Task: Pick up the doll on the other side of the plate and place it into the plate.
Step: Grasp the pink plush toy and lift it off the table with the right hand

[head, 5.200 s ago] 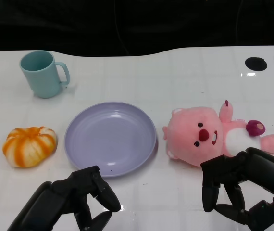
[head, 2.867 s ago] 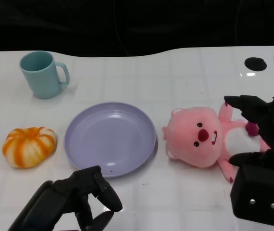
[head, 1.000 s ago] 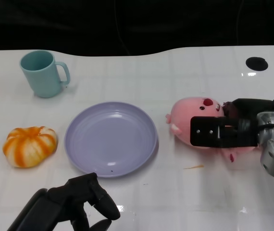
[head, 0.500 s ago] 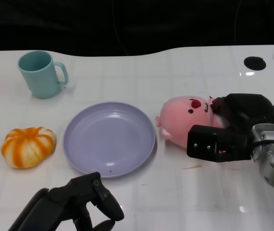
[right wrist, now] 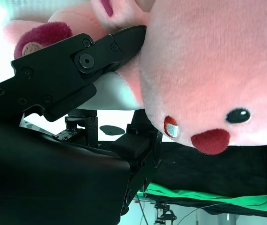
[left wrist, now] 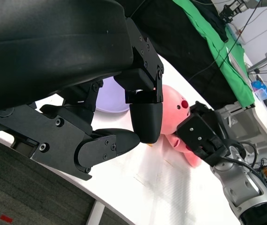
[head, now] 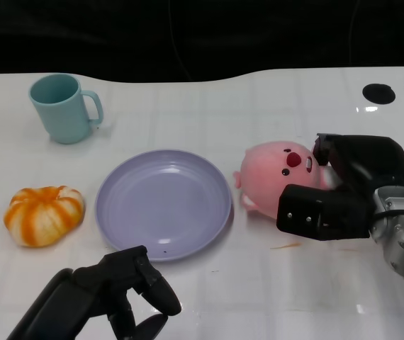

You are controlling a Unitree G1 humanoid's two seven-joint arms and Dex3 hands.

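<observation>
1. Beside the plate's right rim: black right hand [head: 344,195], fingers [right wrist: 96,56] clamped round the pink plush beaver doll [head: 276,172], body gripped so the head juts free toward the plate.
2. Just left of the doll: round lilac plate [head: 117,212], bare, ready to receive it.
3. Near the counter [head: 209,106] edge: left hand [head: 110,294], fingers curled on nothing, parked clear.
4. Farther left: orange striped pumpkin toy [head: 44,214], teal mug [head: 64,108].

We saw a light teal ceramic mug [head: 62,108] standing upright at the far left of the white table [head: 202,106], its handle turned to the right. Nearer on the left lay an orange-and-white striped pumpkin-shaped toy [head: 44,214]. Two round black holes [head: 377,92] marked the table's far right corner.
</observation>
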